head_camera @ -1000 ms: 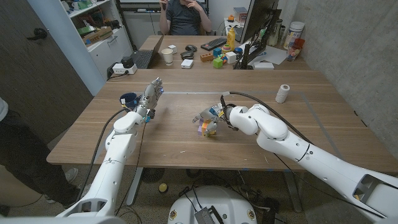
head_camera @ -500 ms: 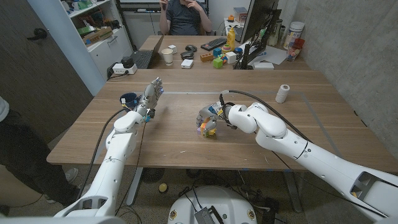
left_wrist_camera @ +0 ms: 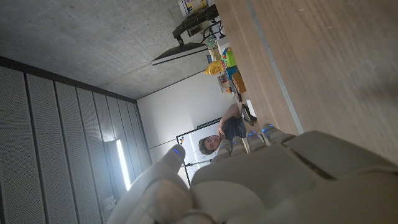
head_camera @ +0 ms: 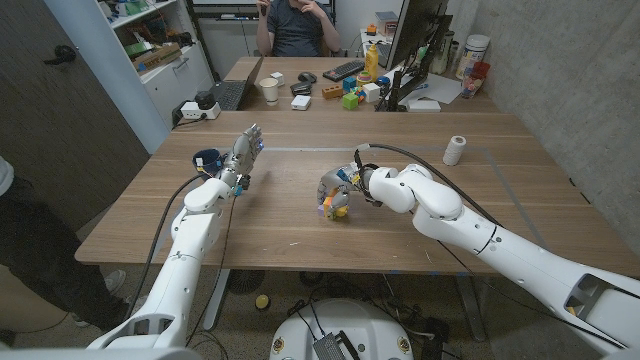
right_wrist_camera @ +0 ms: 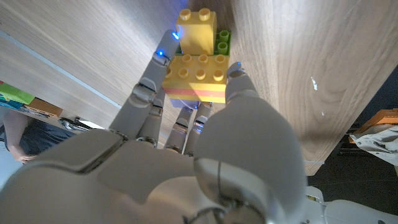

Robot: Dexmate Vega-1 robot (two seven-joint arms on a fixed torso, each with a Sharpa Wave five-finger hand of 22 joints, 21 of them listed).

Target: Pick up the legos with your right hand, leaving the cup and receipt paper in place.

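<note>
Your right robot hand (head_camera: 335, 190) is curled around the legos (head_camera: 334, 205) near the centre of the tabletop (head_camera: 300, 235); in the right wrist view its fingers (right_wrist_camera: 149, 87) close on both sides of the yellow, pink and green block stack (right_wrist_camera: 196, 68), so it is grasping them. The stack is not lifted but still touching the wood. Your left robot hand (head_camera: 243, 155) stands at about 10 o'clock from the legos, well apart, fingers raised and holding nothing. The blue cup (head_camera: 207, 159) sits just beside it at 9 o'clock. The receipt paper roll (head_camera: 455, 150) stands upright at 2 o'clock from the legos, well apart.
</note>
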